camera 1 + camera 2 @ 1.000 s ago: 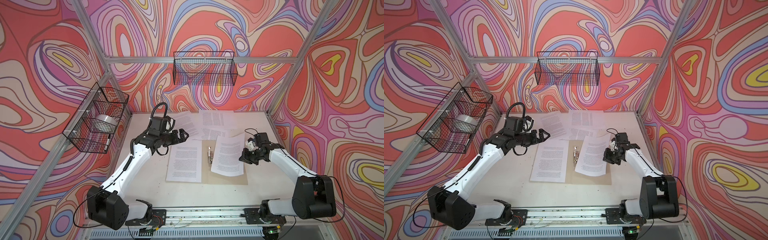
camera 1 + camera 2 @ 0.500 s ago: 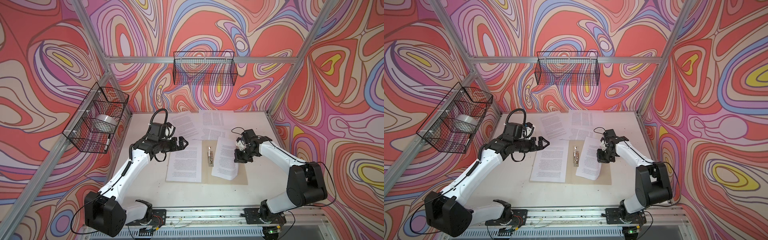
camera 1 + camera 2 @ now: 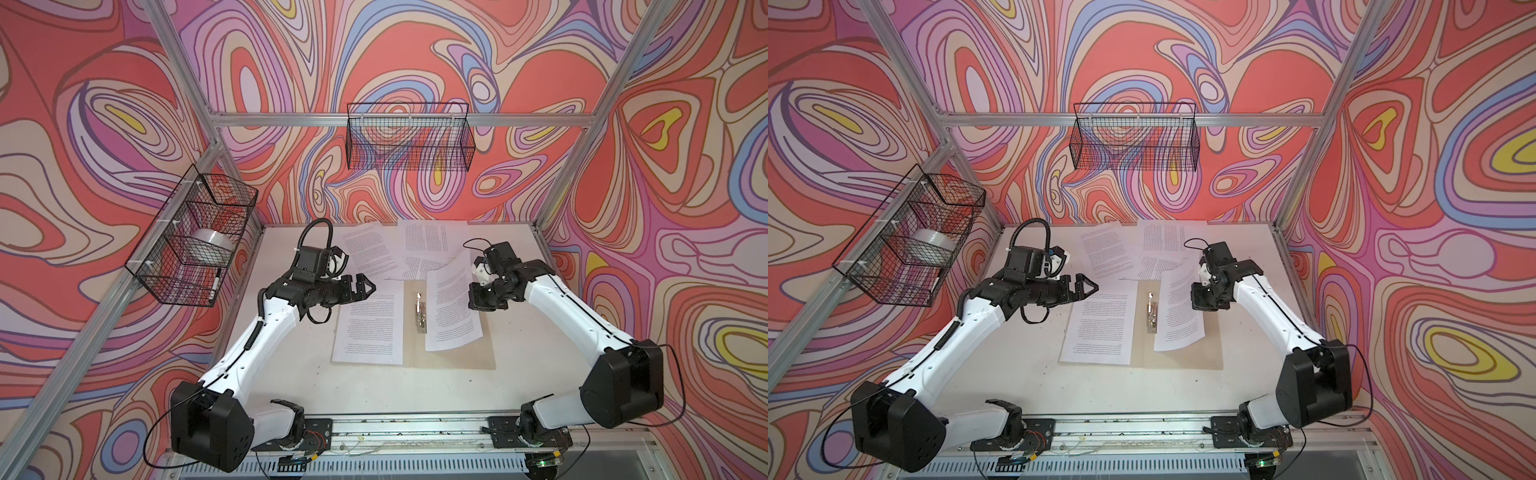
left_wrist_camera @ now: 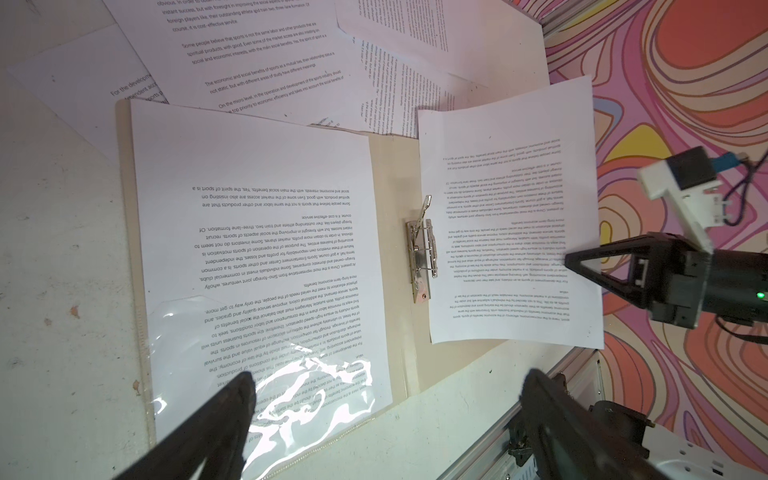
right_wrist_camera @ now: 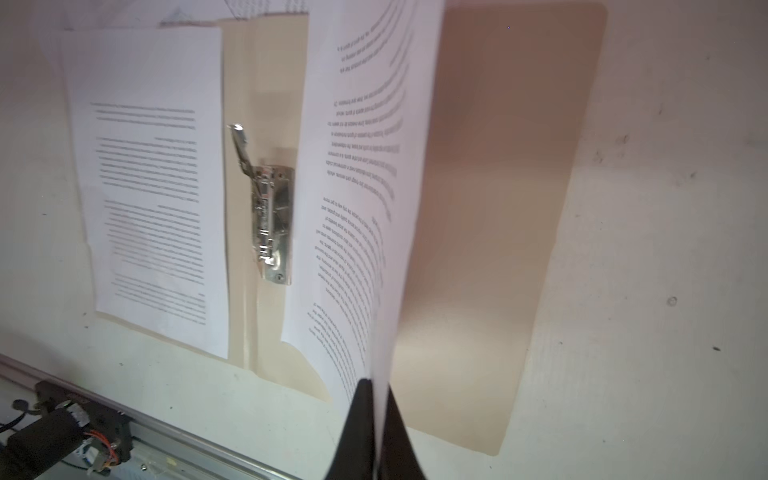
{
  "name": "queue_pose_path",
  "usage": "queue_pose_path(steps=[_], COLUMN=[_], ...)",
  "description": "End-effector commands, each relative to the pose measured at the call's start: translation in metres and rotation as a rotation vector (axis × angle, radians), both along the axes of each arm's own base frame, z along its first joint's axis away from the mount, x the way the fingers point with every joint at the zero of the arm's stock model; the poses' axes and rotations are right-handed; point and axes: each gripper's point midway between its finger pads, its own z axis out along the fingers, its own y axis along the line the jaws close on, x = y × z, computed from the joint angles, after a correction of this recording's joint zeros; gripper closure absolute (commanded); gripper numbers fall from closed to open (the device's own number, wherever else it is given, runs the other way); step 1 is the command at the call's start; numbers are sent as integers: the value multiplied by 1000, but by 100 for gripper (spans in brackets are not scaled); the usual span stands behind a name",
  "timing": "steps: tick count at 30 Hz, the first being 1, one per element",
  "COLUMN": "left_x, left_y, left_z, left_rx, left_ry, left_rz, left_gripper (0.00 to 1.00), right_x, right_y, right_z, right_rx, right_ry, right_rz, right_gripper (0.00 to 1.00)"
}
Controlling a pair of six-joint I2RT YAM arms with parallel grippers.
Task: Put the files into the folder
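The tan folder [image 3: 453,357] lies open on the table, its metal clip [image 3: 420,312] on the spine. One printed sheet [image 3: 370,328] lies flat on the folder's left half, its near end under a clear pocket [image 4: 316,386]. My right gripper [image 3: 478,297] is shut on the right edge of a second sheet [image 3: 451,307]. This sheet hangs curved over the folder's right half [image 5: 490,208], its left edge near the clip [image 5: 270,216]. My left gripper [image 3: 365,286] is open and empty above the folder's far left corner. More files [image 3: 368,249] lie spread behind the folder.
A black wire basket [image 3: 195,237] on the left wall holds a tape roll and a marker. A second wire basket [image 3: 409,141] hangs on the back wall. An aluminium rail [image 3: 415,428] runs along the table's front edge.
My right gripper carried its sheet left towards the folder's spine, and the sheet now hangs over the right half. The left gripper drew slightly nearer and stayed open.
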Motion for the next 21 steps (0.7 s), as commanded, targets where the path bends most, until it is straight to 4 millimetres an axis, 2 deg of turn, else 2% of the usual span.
queue_pose_path(steps=[1,5,10,13,21], left_x=[0,1,1,1,1], left_y=[-1,0,1,1,2], left_z=[-3,-4,-4,-5,-5], left_rx=[-19,-18,-19,-20,-23], left_ry=[11,14,15,19,18], left_rz=[-11,-4,-3,-2,0], left_gripper=[0,0,0,0,0], right_x=[-4,-3,0,2,0], right_y=[18,33,35,45,39], right_z=[25,30,27,35,21], right_rx=[121,217,239,302,328], right_ry=[-10,-10,-6,-16,22], right_rz=[12,23,11,18,-14], right_gripper=[100,100,100,100,100])
